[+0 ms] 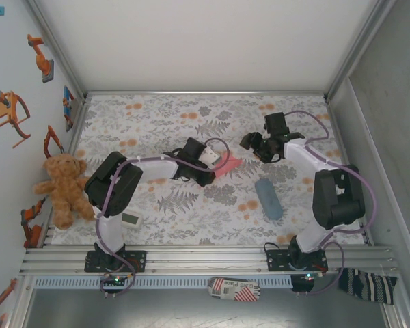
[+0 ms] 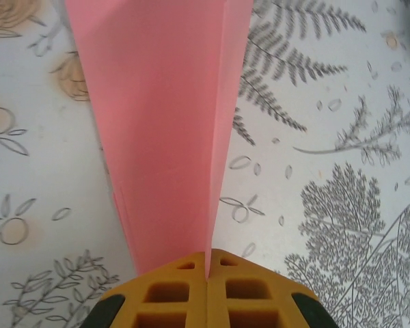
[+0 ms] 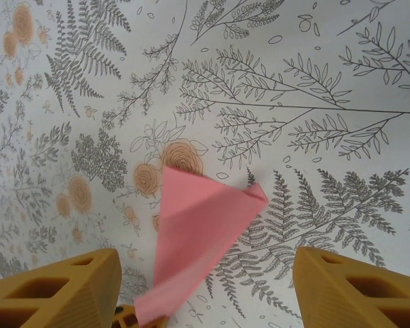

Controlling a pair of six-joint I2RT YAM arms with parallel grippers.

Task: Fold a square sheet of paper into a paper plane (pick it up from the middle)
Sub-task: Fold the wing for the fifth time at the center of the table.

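Observation:
The salmon-pink paper (image 1: 227,165) is folded into a narrow creased wedge, the paper plane shape. My left gripper (image 1: 214,164) is shut on its narrow end near the table's middle. In the left wrist view the paper (image 2: 165,137) fans out upward from the closed yellow fingers (image 2: 171,290), its centre fold caught in my left gripper (image 2: 208,261). My right gripper (image 1: 255,144) hovers just to the right of the paper, open. From the right wrist the pink wedge (image 3: 198,225) lies between the spread fingers (image 3: 55,290) of my right gripper (image 3: 205,263), apart from both.
A grey-blue oblong pouch (image 1: 268,198) lies on the floral cloth (image 1: 157,116) in front of the right arm. A teddy bear (image 1: 63,188) sits at the left edge. Walls close in the table on the left, back and right.

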